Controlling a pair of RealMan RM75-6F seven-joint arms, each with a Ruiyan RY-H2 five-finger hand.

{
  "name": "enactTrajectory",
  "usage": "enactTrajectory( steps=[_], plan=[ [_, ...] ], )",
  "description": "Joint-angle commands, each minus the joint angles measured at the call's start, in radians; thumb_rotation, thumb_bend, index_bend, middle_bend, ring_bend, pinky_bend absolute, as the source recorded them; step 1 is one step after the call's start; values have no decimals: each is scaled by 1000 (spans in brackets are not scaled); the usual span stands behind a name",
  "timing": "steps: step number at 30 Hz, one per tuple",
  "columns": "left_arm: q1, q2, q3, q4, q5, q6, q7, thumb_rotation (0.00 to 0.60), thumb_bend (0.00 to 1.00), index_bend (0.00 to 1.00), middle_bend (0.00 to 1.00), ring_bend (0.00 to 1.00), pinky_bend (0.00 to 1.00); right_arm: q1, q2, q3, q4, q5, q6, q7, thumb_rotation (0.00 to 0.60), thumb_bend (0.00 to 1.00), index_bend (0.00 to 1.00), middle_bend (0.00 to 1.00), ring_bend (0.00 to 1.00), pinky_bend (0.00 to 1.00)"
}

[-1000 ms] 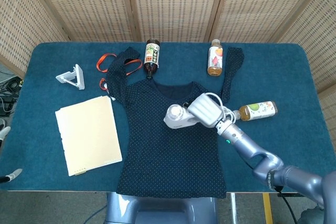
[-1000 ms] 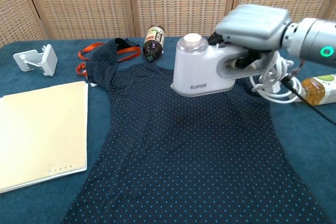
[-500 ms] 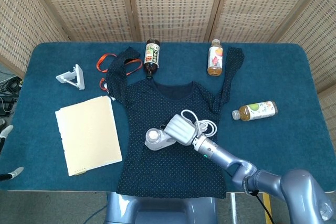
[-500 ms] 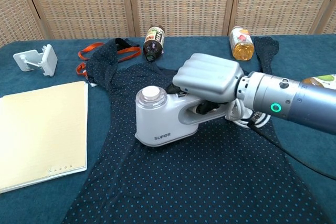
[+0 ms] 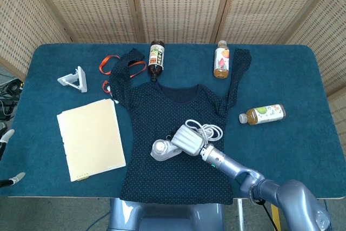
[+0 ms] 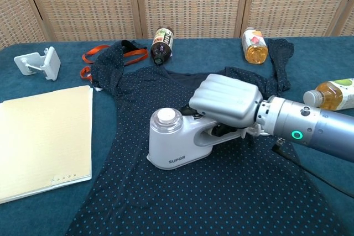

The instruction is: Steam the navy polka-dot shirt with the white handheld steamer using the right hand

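The navy polka-dot shirt [image 5: 162, 112] [image 6: 138, 114] lies flat on the blue table, collar toward the screens. My right hand [image 5: 186, 139] [image 6: 227, 99] grips the handle of the white handheld steamer [image 5: 161, 150] [image 6: 174, 145], which sits low on the shirt's middle. Its white cord [image 5: 208, 130] is coiled just behind the hand. At the far left edge of the head view only the fingertips [image 5: 15, 177] of my left hand show, off the table; how they stand is unclear.
A cream folder [image 5: 91, 138] [image 6: 41, 139] lies left of the shirt. A white stand [image 5: 74, 79] and orange strap [image 5: 111, 63] are at the back left. A dark bottle [image 5: 156, 57], an orange drink bottle [image 5: 221, 60] and a green-label bottle [image 5: 263, 114] lie around the shirt.
My right hand carried the steamer from above the shirt's chest down and toward me, then a little further onto the shirt's middle. The shirt and bottles have not moved.
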Motion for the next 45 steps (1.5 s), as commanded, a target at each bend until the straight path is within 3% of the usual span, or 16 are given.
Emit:
enactTrajectory(
  steps=[1,18,24,33,45],
  plan=[
    [1,1,1,0,3,3,-1,600,0,0,0,0,0,-27,6,-18,42,1,30,42,600,1000,877,720,720,940],
    [6,-4,12,-13,41,25,25,600,0,0,0,0,0,-174,33,-86,367,21,134,292,600,1000,875,719,720,940],
    [4,-7,13,-21,47,25,39,600,0,0,0,0,0,-185,25,-89,419,29,138,337,600,1000,875,719,720,940],
    [5,-10,15,-25,45,25,50,600,0,0,0,0,0,-162,-8,-101,402,9,168,335,600,1000,875,719,720,940],
    [6,-9,12,-17,39,28,34,600,0,0,0,0,0,-78,-55,-100,236,-40,211,241,600,1000,874,718,720,940]
  ],
)
